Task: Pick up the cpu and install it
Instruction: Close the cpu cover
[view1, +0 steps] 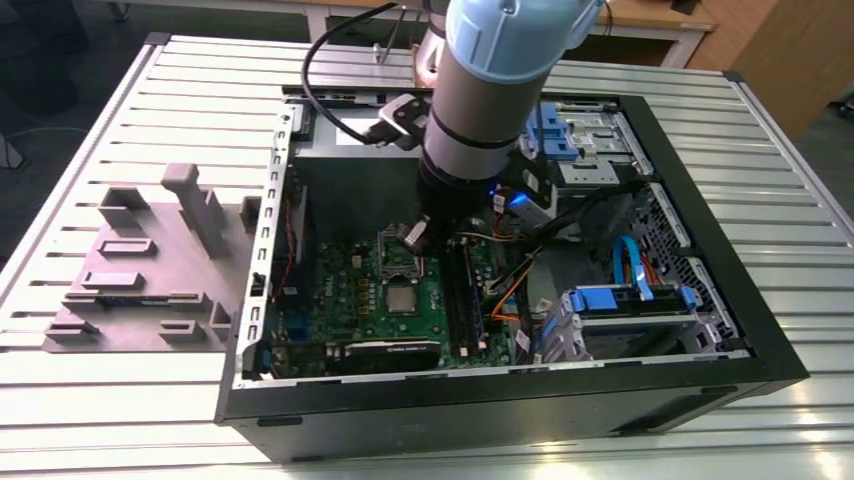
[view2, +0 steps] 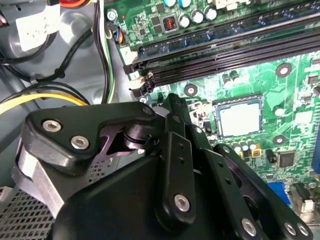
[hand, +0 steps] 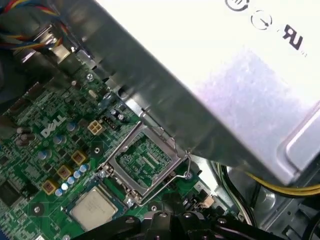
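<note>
The cpu (view1: 400, 298), a small square chip with a pale silvery top, lies flat in its socket on the green motherboard (view1: 350, 290) inside the open computer case. Both wrist views show the cpu (view2: 239, 119) (hand: 95, 207) with nothing on top of it. The hinged metal socket frame (hand: 145, 161) stands swung up beside the chip, with its wire lever loose. My gripper (view1: 415, 243) hangs on the arm just above that raised frame, behind the cpu. Its black body fills the near part of the second wrist view (view2: 172, 102). Nothing is seen held in it.
The black case wall (view1: 507, 395) rings the board. Memory slots (view2: 225, 55) run beside the socket, with cables (view1: 514, 285) and blue drive bays (view1: 627, 305) at the exterior view's right. The silver power supply (hand: 225, 75) overhangs the frame. A grey plastic tray (view1: 147, 260) sits outside the case on the slatted table (view1: 107, 400).
</note>
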